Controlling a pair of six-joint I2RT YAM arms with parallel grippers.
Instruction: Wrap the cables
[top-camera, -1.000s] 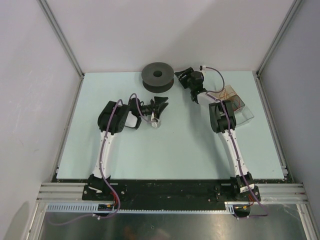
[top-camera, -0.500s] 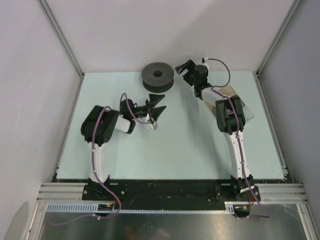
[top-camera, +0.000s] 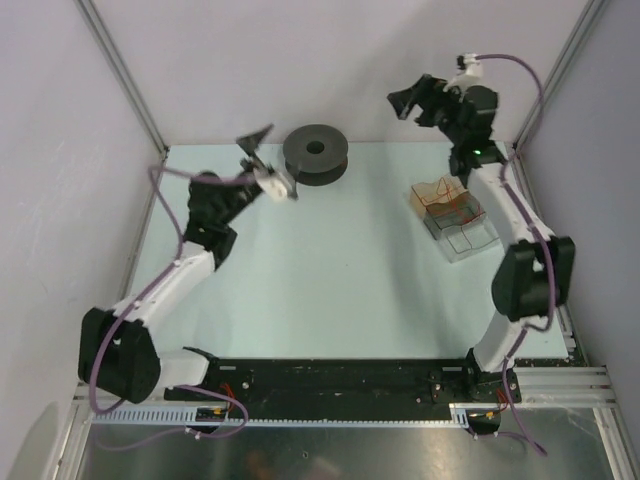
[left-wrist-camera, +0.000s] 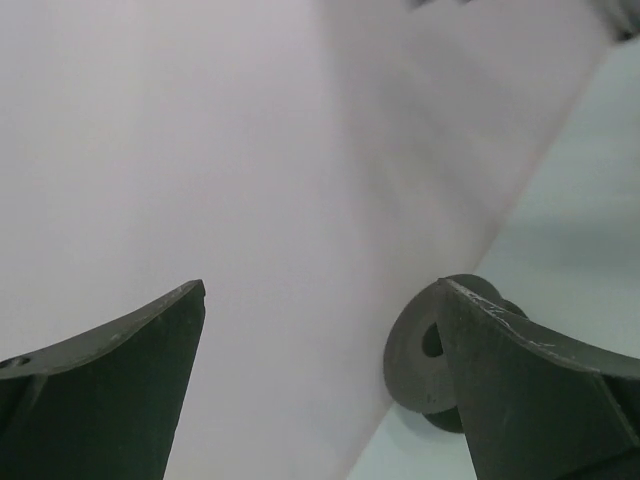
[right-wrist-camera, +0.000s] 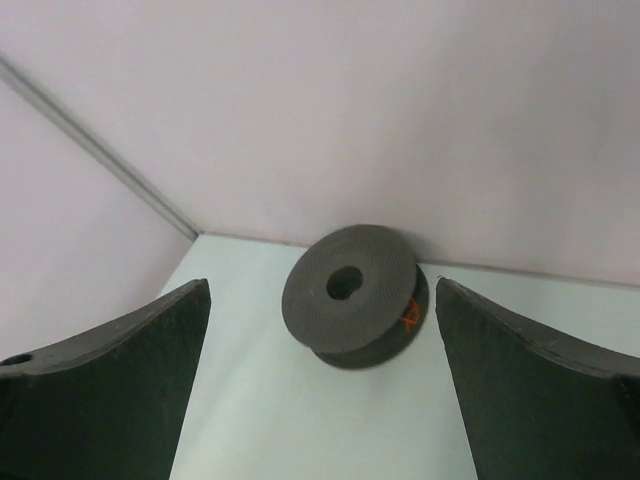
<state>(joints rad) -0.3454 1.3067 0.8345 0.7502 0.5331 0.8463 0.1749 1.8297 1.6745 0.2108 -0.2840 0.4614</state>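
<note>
A dark grey spool (top-camera: 316, 153) lies at the back of the table against the wall. In the right wrist view the spool (right-wrist-camera: 350, 295) shows a small tangle of red-orange cable (right-wrist-camera: 408, 313) on its core. More thin red-orange cables (top-camera: 452, 206) lie inside a clear box (top-camera: 470, 240) at the right. My left gripper (top-camera: 262, 160) hangs raised just left of the spool, open and holding nothing; its wrist view catches the spool (left-wrist-camera: 415, 360) beside the right finger. My right gripper (top-camera: 412, 100) is lifted high near the back wall, right of the spool, open and holding nothing.
White walls close off the back and both sides, with metal frame posts (top-camera: 125, 80) at the corners. The pale green table (top-camera: 330, 270) stretches from the spool to the black base rail (top-camera: 330, 378) where both arms are bolted.
Both grippers opened wide. The left arm swung from mid-table up to the back left beside the spool. The right arm lifted towards the back wall, uncovering the clear box.
</note>
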